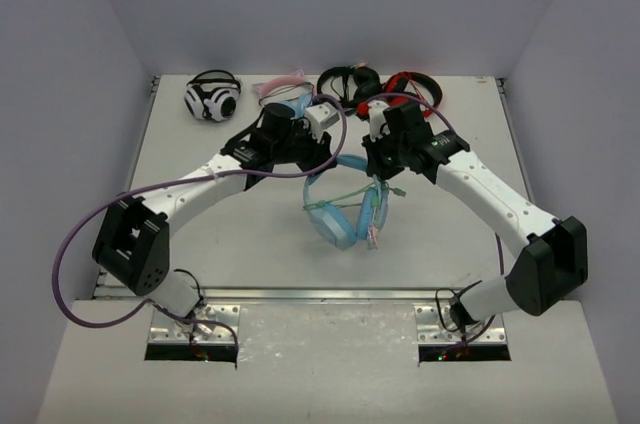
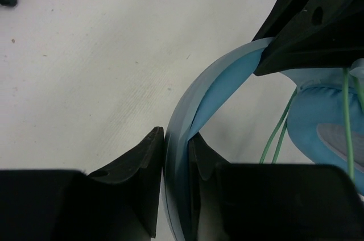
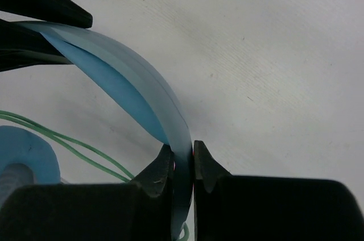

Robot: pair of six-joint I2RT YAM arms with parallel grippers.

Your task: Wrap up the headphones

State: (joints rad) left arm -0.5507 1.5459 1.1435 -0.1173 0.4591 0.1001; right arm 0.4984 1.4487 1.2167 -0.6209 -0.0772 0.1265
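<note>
The light-blue headphones [image 1: 338, 219] are at the table's middle, cups toward the near side, with the pale-green cable [image 1: 376, 206] draped over them. Their wide headband [image 1: 352, 161] arches between my two grippers. My left gripper [image 1: 322, 166] is opening around the headband's left end [image 2: 193, 110], still between both fingers in the left wrist view [image 2: 176, 147]. My right gripper [image 1: 385, 172] is shut on the right end [image 3: 136, 82], pinched in the right wrist view [image 3: 183, 158]. A padded cup [image 2: 318, 121] and cable strands [image 2: 277, 134] show beside the left fingers. The cable [image 3: 74, 145] and a cup [image 3: 25, 153] show left of the right fingers.
At the table's back lie white-and-black headphones [image 1: 212, 98], smaller blue headphones with a pink headband [image 1: 287, 90], black headphones [image 1: 349, 80] and red-and-black headphones [image 1: 412, 85]. Grey walls close in the left, right and back sides.
</note>
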